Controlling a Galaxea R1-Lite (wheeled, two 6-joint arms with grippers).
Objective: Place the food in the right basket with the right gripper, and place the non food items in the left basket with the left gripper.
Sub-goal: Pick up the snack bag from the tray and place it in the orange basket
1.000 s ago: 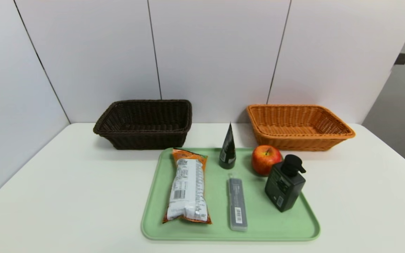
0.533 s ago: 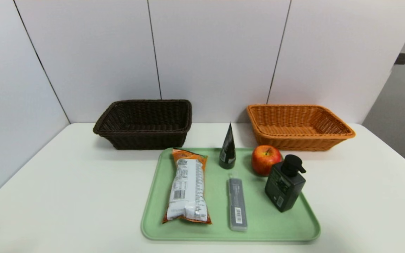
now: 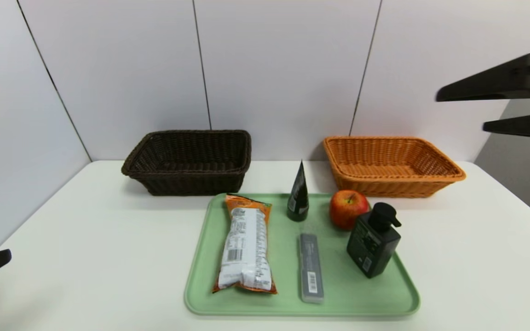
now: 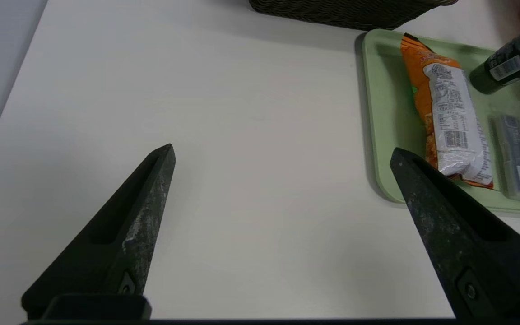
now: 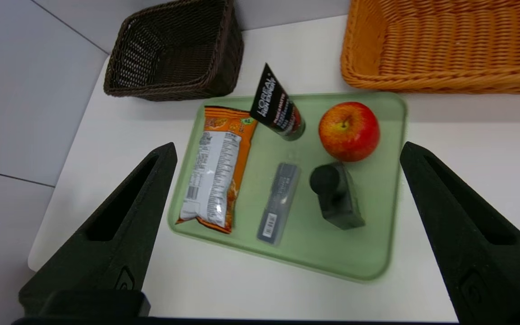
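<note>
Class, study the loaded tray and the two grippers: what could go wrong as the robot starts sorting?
The apple sits close beside the black pump bottle, so the open right gripper might knock the bottle while reaching for it. The black conical tube stands upright on its cap and could topple if brushed. The grey case lies flat on the tray, so the open left gripper may struggle to get under it.

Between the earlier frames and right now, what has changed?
The right pincer has come into the head view from the right, high by the orange basket; the left pincer reaches farther in at lower left. Both are open, nothing gripped. Baskets, tray and its five items stayed put.
</note>
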